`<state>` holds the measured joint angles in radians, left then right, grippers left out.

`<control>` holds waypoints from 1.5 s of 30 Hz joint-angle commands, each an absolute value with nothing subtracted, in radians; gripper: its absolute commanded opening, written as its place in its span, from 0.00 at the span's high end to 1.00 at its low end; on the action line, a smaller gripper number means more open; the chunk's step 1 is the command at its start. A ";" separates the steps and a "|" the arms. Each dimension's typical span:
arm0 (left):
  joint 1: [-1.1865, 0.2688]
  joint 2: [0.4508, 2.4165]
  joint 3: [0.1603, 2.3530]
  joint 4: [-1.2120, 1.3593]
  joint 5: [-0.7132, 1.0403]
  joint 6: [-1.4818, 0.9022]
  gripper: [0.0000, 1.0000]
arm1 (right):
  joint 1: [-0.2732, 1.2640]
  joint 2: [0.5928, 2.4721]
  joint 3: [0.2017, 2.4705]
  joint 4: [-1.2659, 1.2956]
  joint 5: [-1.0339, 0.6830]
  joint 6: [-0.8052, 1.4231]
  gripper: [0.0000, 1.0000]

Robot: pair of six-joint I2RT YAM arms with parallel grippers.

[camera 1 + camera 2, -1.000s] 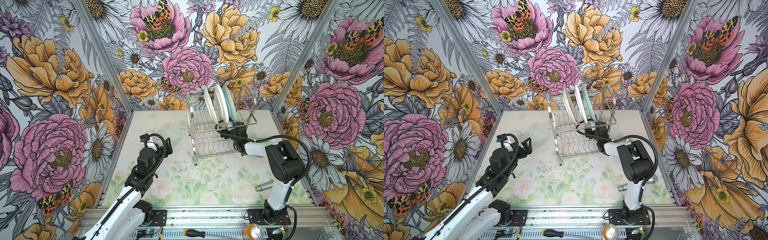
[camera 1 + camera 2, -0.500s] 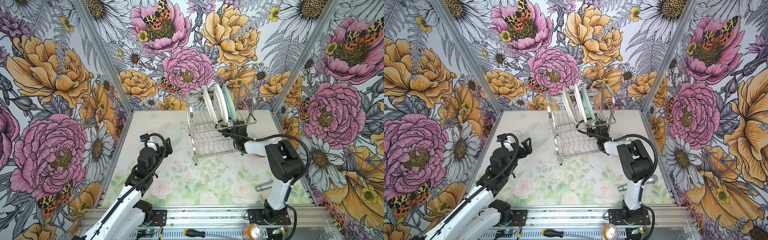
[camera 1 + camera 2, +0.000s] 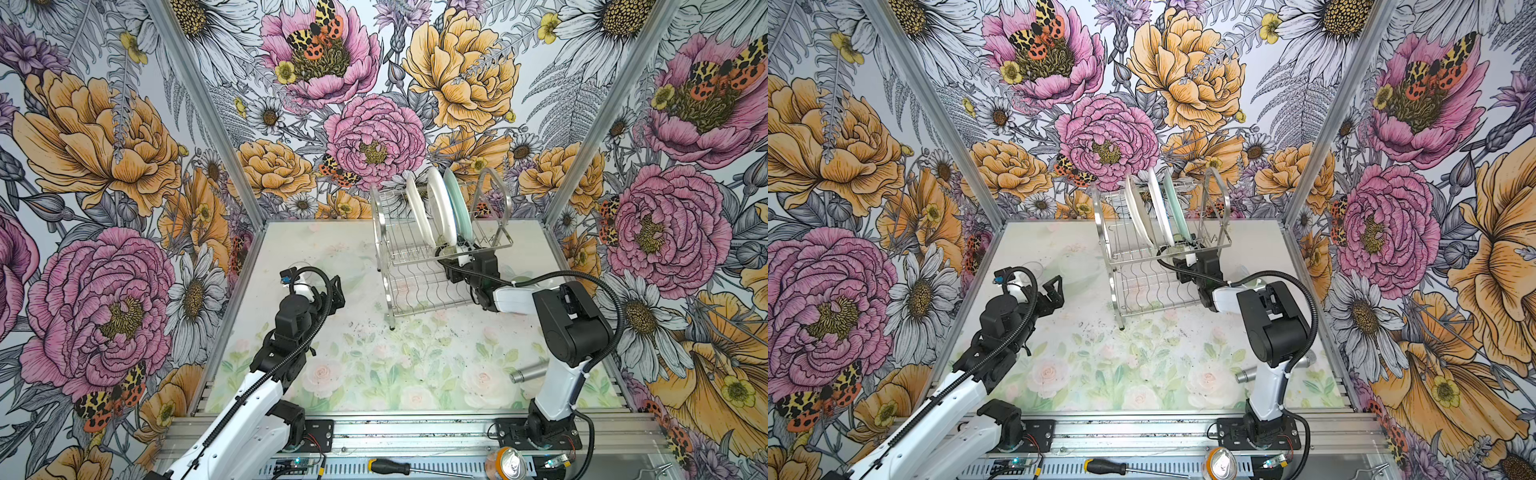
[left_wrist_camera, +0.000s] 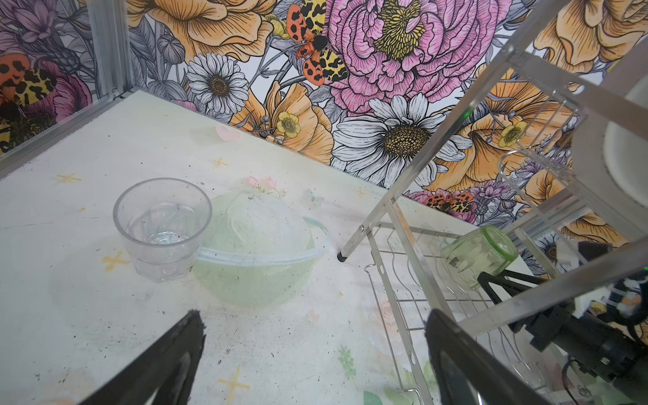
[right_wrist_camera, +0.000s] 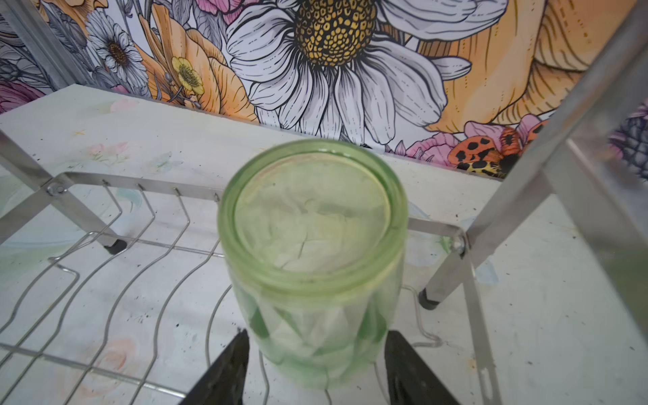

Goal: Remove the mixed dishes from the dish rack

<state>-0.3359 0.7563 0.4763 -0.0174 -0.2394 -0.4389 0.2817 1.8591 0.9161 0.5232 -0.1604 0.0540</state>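
While the right gripper [image 5: 315,333] pinched one green tumbler [image 5: 312,245] (inverted, base up) at the lower shelf of the dish rack [image 3: 419,274], we counted three plates [image 3: 438,212] upright in its upper shelf. We found the left gripper [image 4: 315,314] spread wide above the table [image 3: 374,353], near one clear glass [image 4: 163,228] just beside one overturned pale green bowl [image 4: 259,252], both off the rack.

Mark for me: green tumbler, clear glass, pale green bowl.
green tumbler [image 5: 312,217]: right wrist view, on the round end facing the camera.
clear glass [image 4: 161,252]: left wrist view, on its near wall.
pale green bowl [image 4: 252,280]: left wrist view, on its green side wall.
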 commanded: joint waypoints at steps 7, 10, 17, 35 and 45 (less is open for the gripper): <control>-0.327 0.764 0.457 0.013 -0.243 -0.449 0.01 | 0.279 1.795 0.894 0.541 -0.281 0.066 0.34; -0.328 0.767 0.458 0.014 -0.242 -0.449 0.01 | 0.279 1.792 0.891 0.534 -0.241 0.057 0.28; -0.327 0.773 0.458 0.019 -0.239 -0.451 0.01 | 0.280 1.810 0.914 0.533 -0.196 0.032 0.12; -0.324 0.816 0.460 0.031 -0.229 -0.453 0.01 | 0.270 1.893 1.010 0.505 -0.218 -0.010 0.05; -0.324 0.804 0.462 0.024 -0.234 -0.445 0.01 | 0.262 1.928 1.064 0.477 -0.263 -0.043 0.02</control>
<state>-0.3351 0.8154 0.4763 0.0051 -0.2390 -0.4458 0.2695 1.9015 1.0225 0.4885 -0.2283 -0.0177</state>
